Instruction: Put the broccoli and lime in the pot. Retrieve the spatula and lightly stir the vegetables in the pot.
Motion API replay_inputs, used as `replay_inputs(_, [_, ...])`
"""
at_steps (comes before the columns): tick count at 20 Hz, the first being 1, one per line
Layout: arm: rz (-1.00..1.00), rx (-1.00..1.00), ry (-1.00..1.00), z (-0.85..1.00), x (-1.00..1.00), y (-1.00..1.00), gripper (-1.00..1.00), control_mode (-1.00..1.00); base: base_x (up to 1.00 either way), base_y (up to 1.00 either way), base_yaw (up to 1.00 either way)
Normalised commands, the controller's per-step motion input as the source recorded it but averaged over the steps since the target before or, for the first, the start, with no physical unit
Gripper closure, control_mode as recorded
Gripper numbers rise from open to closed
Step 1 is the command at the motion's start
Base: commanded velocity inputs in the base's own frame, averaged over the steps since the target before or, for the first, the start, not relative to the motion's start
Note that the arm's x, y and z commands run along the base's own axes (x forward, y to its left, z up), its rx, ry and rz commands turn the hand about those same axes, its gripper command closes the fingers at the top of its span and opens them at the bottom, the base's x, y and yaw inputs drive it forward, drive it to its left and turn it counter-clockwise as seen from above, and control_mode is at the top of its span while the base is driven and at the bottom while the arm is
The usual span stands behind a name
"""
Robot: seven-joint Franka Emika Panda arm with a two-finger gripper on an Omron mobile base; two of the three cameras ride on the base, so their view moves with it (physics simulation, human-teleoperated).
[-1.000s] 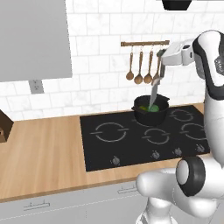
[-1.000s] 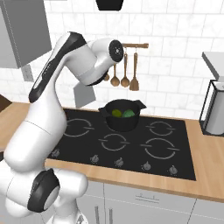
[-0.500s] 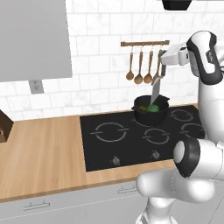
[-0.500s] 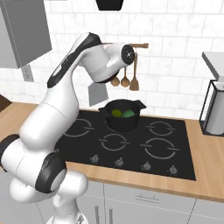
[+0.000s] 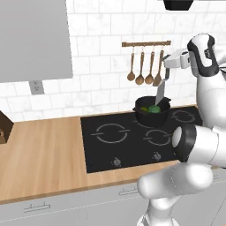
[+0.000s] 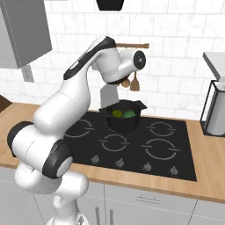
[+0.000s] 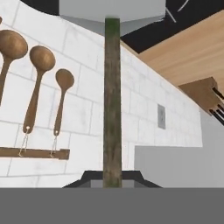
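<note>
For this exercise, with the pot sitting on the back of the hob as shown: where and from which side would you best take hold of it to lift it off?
Grip the pot by a small side handle, such as the lug on its right rim, coming down from above. Its squat round body looks too wide for the jaws, and the spatula, held in the shut gripper, is not yet over its opening, with the lime and broccoli inside.

Hanging wooden spoons (image 5: 142,66) close behind pot (image 5: 151,114); hob (image 5: 114,145) front open.

Gripper (image 5: 167,74) clamped on spatula (image 5: 160,93) handle, blade angled down near the pot (image 5: 152,113) on the hob's (image 5: 132,141) back burner. Broccoli (image 5: 154,109) and lime (image 5: 144,109) sit inside, blade still outside.
</note>
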Motion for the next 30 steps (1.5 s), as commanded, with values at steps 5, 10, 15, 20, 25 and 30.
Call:
replay_inputs(5, [-0.05, 0.00, 0.00, -0.26, 0.45, -0.22, 1.00, -1.00, 0.00, 0.00, 0.00])
replay_inputs(10, [-0.04, 0.00, 0.00, -0.22, 0.55, -0.13, 1.00, -1.00, 0.00, 0.00, 0.00])
replay_inputs(15, [-0.01, 0.00, 0.02, -0.26, 0.26, -0.11, 1.00, -1.00, 0.00, 0.00, 0.00])
replay_inputs(20, [0.00, 0.01, 0.05, -0.25, 0.05, -0.01, 1.00, -1.00, 0.00, 0.00, 0.00])
replay_inputs(25, [0.00, 0.00, 0.00, -0.19, 0.31, -0.05, 1.00, -1.00, 0.00, 0.00, 0.00])
replay_inputs(30, [0.00, 0.00, 0.00, -0.28, 0.36, -0.03, 1.00, -1.00, 0.00, 0.00, 0.00])
